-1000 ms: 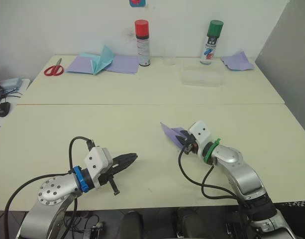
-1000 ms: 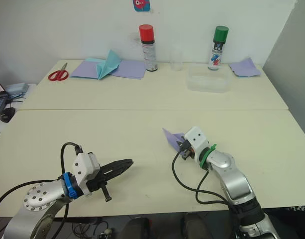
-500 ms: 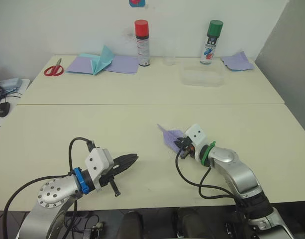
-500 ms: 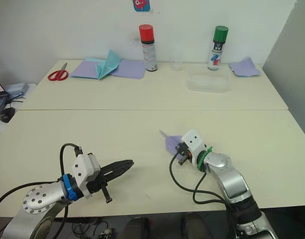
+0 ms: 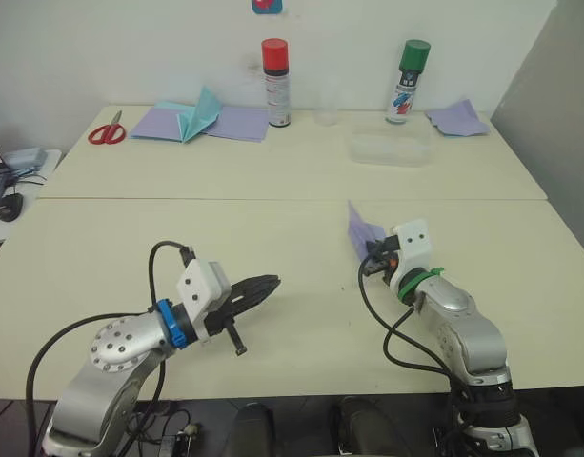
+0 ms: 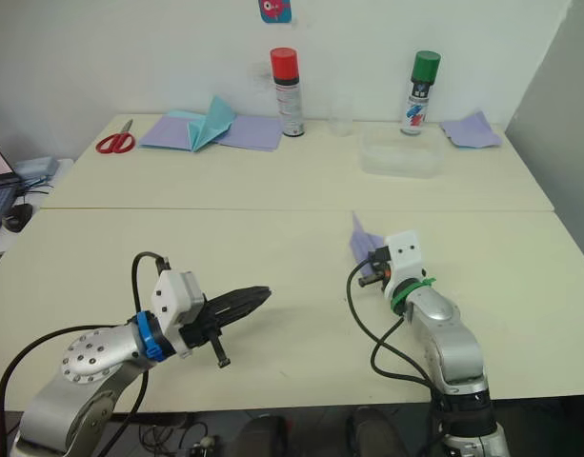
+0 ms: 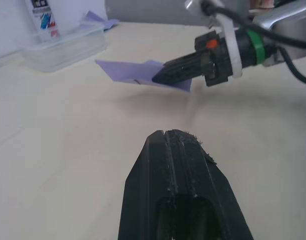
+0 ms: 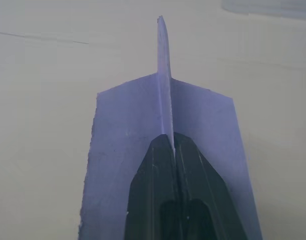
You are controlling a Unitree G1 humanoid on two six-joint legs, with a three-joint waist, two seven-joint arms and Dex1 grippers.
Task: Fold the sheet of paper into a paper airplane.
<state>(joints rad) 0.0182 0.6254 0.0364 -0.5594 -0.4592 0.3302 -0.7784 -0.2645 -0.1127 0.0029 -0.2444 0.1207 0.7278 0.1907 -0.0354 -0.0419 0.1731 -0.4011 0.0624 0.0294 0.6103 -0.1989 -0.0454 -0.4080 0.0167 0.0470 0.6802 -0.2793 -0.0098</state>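
Observation:
The sheet of paper is folded into a pale lavender paper airplane [image 5: 360, 229] with a pointed nose, held just above the table right of centre. My right gripper [image 5: 373, 257] is shut on its lower centre fold. In the right wrist view the two wings [image 8: 128, 125] spread flat to either side of my shut right gripper [image 8: 171, 142]. My left gripper [image 5: 261, 288] is shut and holds nothing, low over the table to the left of the airplane, pointing toward it. In the left wrist view my shut left gripper [image 7: 168, 135] faces the held airplane [image 7: 133, 74].
Along the back edge stand a red-capped spray can [image 5: 274, 81], a green-capped can [image 5: 403, 81] and a clear plastic box [image 5: 389, 149]. Scissors [image 5: 106, 129], lavender sheets [image 5: 236, 122] and a teal paper shape [image 5: 198, 112] lie back left. More lavender paper [image 5: 453, 116] lies back right.
My right gripper has swung right and toward the back with the airplane, whose nose now points away rather than left. My left gripper has edged forward and right, still shut.

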